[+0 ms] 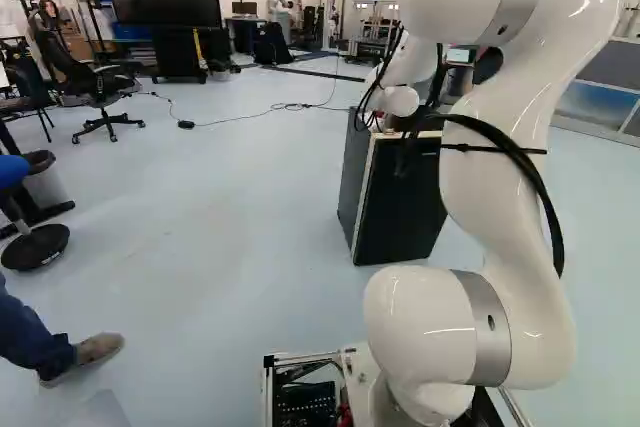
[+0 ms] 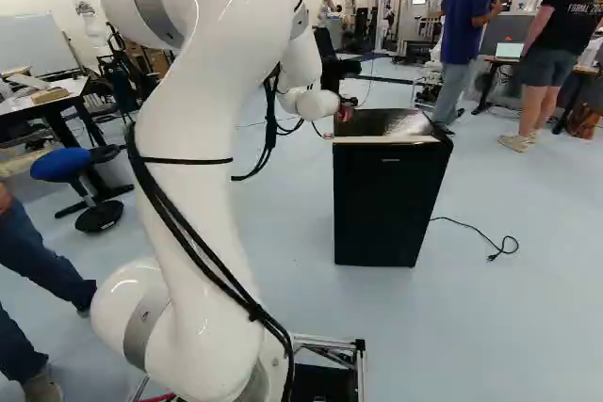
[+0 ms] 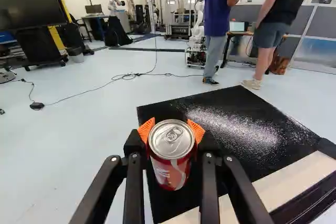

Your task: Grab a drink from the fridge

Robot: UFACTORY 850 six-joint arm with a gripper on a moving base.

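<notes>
My gripper [image 2: 342,117] is mostly hidden beyond the arm's white wrist in the right base view, low at the fridge's top. In the wrist view the gripper [image 3: 171,136] is shut on a red drink can [image 3: 172,174], an orange pad on either side below its silver lid. The can is upright over the black top of the small fridge [image 3: 236,124]; whether its base touches that top I cannot tell. In the right base view the black fridge [image 2: 386,204] has its front towards me, and its door looks shut.
A cable [image 2: 471,233] lies on the floor right of the fridge in the right base view. Two people stand beyond the fridge. At the left of the left base view are a person's shoe [image 1: 98,349] and an office chair [image 1: 100,87].
</notes>
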